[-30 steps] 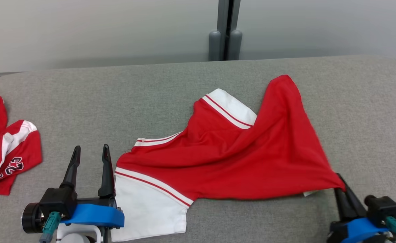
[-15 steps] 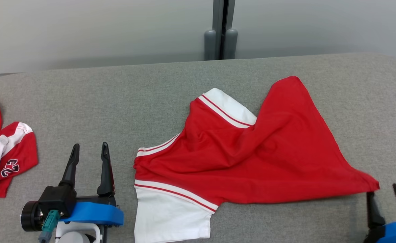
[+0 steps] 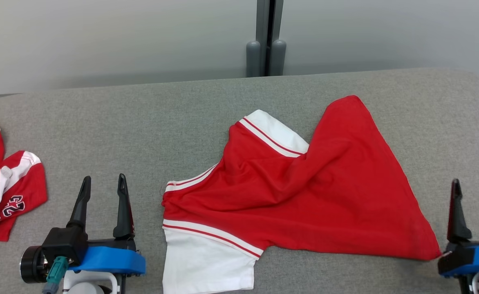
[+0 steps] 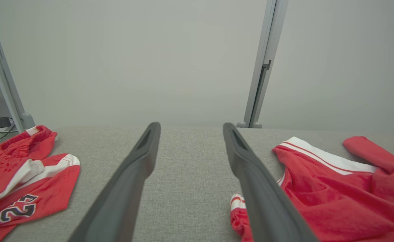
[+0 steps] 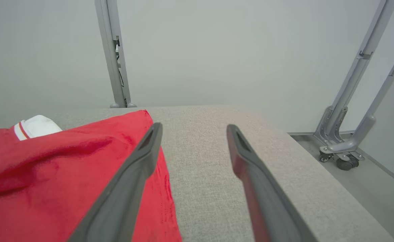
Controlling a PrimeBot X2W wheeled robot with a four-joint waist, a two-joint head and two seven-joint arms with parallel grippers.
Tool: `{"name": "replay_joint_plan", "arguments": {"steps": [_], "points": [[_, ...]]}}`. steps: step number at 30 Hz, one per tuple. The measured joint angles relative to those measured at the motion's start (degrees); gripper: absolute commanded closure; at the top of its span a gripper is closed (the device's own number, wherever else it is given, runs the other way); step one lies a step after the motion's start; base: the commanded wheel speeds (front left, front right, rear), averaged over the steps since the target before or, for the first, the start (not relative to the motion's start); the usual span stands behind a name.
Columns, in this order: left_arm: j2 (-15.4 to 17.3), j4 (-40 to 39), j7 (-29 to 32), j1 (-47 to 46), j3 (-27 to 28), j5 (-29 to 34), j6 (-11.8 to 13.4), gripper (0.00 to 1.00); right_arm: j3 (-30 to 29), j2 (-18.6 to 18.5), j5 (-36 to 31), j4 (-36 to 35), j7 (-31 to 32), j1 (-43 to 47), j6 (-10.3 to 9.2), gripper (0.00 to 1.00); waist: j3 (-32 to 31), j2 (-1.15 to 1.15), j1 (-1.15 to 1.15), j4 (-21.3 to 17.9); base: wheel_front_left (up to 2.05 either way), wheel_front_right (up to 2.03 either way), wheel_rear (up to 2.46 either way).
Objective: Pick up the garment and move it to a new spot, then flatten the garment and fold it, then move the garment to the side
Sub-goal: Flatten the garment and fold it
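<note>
The garment [image 3: 288,192] is a red piece with white, red-striped panels, lying loosely rumpled across the middle of the grey table [image 3: 162,122]. Its white panels lie at the front left and near the top middle. My left gripper [image 3: 102,185] stands open to the garment's left, a little apart from its edge, nothing between its fingers. In the left wrist view the garment [image 4: 335,198] lies right of my left gripper [image 4: 190,129]. My right gripper [image 3: 474,190] stands open just right of the garment's pointed right corner. In the right wrist view the red cloth [image 5: 49,174] lies under and left of the left finger [image 5: 129,178].
A second red and white garment with the number 23 [image 3: 6,192] lies bunched at the table's far left. A grey post [image 3: 266,45] stands behind the table against the pale wall. Right of the table, the right wrist view shows a wheeled frame [image 5: 348,148] on the floor.
My right gripper has let go of the garment's right corner, opened and drawn away to the right. The garment was dragged right and now lies loose. The left gripper stayed open.
</note>
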Motion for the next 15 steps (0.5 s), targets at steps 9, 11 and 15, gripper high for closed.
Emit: {"name": "replay_joint_plan", "arguments": {"steps": [9,11,15], "points": [[-0.01,-0.07,0.0,0.09,0.34,0.66,-0.36,0.0,8.37,2.26,2.04,-5.61,-0.01,-0.63,0.0,0.0,-0.6,0.0,0.0,0.54,0.0,0.0,0.0],[-0.01,-0.07,0.0,0.15,0.4,0.77,-0.45,0.0,10.73,2.5,2.43,-5.98,-0.01,-0.64,0.0,0.0,-0.68,0.0,0.0,0.69,0.0,0.0,0.0],[-0.01,-0.07,0.0,0.16,0.41,0.82,-0.51,0.0,14.19,2.8,2.94,-5.7,-0.01,-0.5,0.0,0.0,-0.75,0.0,0.0,1.11,0.0,0.0,0.0]]}}
